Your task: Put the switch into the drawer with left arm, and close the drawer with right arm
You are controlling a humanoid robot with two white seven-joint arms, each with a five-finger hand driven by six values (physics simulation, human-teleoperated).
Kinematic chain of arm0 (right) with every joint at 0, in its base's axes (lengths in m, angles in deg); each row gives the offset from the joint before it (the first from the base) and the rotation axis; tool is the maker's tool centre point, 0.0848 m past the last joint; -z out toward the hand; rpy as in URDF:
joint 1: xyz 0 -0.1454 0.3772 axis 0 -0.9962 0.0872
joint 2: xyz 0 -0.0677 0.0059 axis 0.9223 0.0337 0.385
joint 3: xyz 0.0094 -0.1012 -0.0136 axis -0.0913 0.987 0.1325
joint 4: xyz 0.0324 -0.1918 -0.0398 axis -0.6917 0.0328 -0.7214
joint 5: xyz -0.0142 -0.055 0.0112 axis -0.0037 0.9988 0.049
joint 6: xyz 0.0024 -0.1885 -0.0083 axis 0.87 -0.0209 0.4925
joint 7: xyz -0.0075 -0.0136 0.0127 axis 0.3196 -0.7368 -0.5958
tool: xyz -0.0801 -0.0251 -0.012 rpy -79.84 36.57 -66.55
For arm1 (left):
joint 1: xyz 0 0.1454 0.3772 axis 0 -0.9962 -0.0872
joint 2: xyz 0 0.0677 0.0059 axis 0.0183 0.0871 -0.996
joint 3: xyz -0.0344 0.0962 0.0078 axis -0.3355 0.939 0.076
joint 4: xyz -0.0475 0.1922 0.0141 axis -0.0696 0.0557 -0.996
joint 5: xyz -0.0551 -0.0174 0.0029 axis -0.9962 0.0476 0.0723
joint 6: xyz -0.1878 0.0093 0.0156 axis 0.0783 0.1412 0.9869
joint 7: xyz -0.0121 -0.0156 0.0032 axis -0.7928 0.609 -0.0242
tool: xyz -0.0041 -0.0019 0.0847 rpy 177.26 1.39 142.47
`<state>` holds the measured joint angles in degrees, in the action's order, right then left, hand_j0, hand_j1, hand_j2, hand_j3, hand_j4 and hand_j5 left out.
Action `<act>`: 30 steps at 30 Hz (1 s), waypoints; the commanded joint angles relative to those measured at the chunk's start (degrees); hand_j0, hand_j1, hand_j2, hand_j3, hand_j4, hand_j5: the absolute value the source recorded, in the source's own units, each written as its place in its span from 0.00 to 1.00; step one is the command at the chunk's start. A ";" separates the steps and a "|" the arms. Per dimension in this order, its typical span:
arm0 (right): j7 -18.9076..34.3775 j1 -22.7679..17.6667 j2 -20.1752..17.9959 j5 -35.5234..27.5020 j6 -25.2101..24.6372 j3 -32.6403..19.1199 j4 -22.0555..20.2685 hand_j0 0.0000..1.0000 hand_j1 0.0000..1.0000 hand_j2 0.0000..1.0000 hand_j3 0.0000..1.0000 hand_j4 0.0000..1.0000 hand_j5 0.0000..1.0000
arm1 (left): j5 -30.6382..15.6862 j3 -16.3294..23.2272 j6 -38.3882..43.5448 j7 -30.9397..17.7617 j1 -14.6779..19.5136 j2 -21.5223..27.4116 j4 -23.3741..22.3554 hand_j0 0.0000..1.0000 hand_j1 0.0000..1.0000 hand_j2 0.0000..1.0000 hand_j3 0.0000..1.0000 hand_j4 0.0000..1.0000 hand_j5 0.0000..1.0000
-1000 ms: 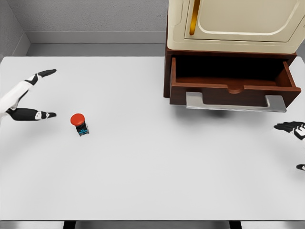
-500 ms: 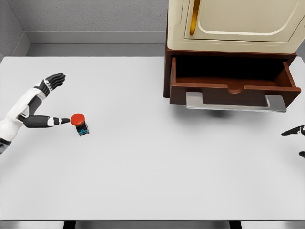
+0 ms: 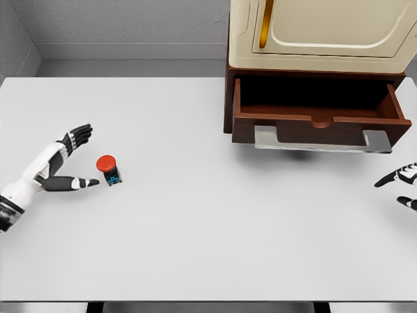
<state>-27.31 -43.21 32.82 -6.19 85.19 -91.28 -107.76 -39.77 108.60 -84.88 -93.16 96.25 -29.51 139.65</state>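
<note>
- The switch (image 3: 109, 169), red-capped, stands on the white desk (image 3: 208, 235), far left of the open drawer (image 3: 319, 111).
- The left hand (image 3: 60, 166) lies just beside it, fingers released and spread, grasping nothing.
- The right hand (image 3: 401, 184) shows at the right edge, fingers loosely spread, empty.

A wide white table (image 3: 215, 241) fills most of the frame, evenly lit and showing only soft shadows. Behind it, along the top, runs a grey speckled wall (image 3: 130, 19) with a pale baseboard (image 3: 130, 51) and a strip of grey floor (image 3: 130, 68) beneath. At the upper right stands a cream cabinet (image 3: 326, 32) with a brass handle (image 3: 263, 26) on a dark wooden base (image 3: 229, 98).
</note>
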 commanded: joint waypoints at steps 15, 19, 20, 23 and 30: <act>-0.02 2.37 -0.88 -0.58 -0.17 2.45 -0.02 0.44 0.44 0.44 0.44 0.44 0.44 | 5.85 -0.40 0.29 0.32 0.26 -3.70 0.08 0.99 0.99 0.99 0.99 0.99 0.99; -0.02 3.60 -3.86 -4.00 -0.17 2.45 0.06 0.46 0.46 0.46 0.46 0.46 0.46 | 5.77 -0.05 0.12 0.32 0.18 -3.62 0.43 0.93 0.93 0.93 0.93 0.93 0.93; -0.02 3.60 -4.48 -4.36 -0.17 2.45 0.07 0.51 0.51 0.51 0.51 0.51 0.51 | 5.77 0.13 0.03 0.23 0.09 -3.62 0.43 0.90 0.90 0.90 0.90 0.90 0.90; -0.02 3.52 -4.57 -4.36 -0.17 2.63 0.07 0.52 0.52 0.52 0.52 0.52 0.52 | 5.85 0.30 -0.15 0.23 0.00 -3.53 0.87 0.84 0.84 0.84 0.84 0.84 0.84; -0.02 2.29 -4.92 -4.36 -0.17 3.33 0.07 0.52 0.52 0.52 0.52 0.52 0.52 | 5.85 0.30 -0.50 0.23 -1.32 -3.62 1.40 0.78 0.78 0.78 0.78 0.78 0.78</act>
<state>-27.31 -40.93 28.09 -10.08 85.19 -88.11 -107.69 -33.61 108.93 -85.30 -92.93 94.93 -33.17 140.83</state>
